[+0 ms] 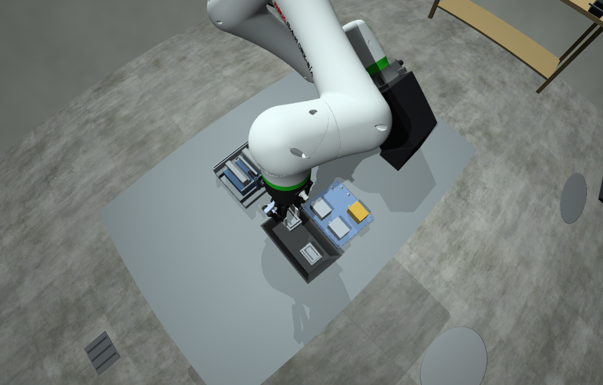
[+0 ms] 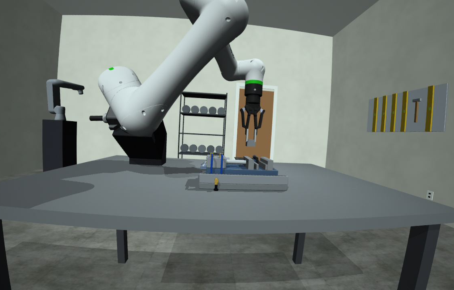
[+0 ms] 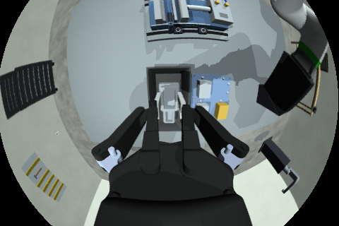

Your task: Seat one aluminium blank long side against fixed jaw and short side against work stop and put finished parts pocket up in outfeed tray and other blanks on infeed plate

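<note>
We see the black 2-finger gripper (image 2: 251, 138) clenched on a small grey finished part with a machined pocket (image 2: 250, 142), held high in the air above the grey worktop (image 2: 149, 201). From the top view the gripper (image 1: 285, 216) hangs over the end of the dark, open, rectangular outfeed tray (image 1: 278, 241) that lies nearer the vise, and the held part (image 1: 292, 221) shows just below the fingers. In the wrist view the part (image 3: 169, 106) sits between the 2 fingertips with the tray (image 3: 152, 85) beneath it.

A 2nd grey finished part (image 1: 310, 252) lies flat on the tray floor at the tray's other end, pocket up, well apart from the held one.

The pale blue infeed plate (image 1: 360, 227) lies just beside the tray, on the side toward the worktop's right edge in the top view. On it lie 2 square aluminium blanks (image 1: 321, 207) (image 1: 339, 228) and 1 yellow brass blank (image 1: 357, 211), each flat and apart from the others.

The blue and grey vise on its pale base (image 2: 243, 182) stands near the worktop's upper-left edge in the top view; in the wrist view (image 3: 188, 14) its opening shows no blank. In the top view (image 1: 234, 178) the white arm hides part of it.
</note>
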You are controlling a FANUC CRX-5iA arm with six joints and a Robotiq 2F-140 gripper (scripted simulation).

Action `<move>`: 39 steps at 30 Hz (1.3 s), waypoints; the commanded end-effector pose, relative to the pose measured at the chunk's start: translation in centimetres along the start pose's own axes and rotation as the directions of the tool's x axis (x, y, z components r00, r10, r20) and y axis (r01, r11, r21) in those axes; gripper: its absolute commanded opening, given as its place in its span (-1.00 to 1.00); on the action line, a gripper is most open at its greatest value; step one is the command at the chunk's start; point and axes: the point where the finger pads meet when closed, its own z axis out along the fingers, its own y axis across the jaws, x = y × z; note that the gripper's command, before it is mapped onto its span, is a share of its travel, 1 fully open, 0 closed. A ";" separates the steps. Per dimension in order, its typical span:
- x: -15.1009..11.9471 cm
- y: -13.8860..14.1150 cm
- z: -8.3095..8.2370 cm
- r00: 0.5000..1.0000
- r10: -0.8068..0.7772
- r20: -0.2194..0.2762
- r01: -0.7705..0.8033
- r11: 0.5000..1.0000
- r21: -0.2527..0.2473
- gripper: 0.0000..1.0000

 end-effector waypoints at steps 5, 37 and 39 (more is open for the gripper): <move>0.0 0.0 0.0 1.000 0.000 0.000 0.000 1.000 0.000 -1.00; 0.0 0.0 0.4 1.000 0.000 0.000 0.000 1.000 0.000 -1.00; 0.0 0.0 0.4 1.000 0.000 0.000 0.000 1.000 0.000 -1.00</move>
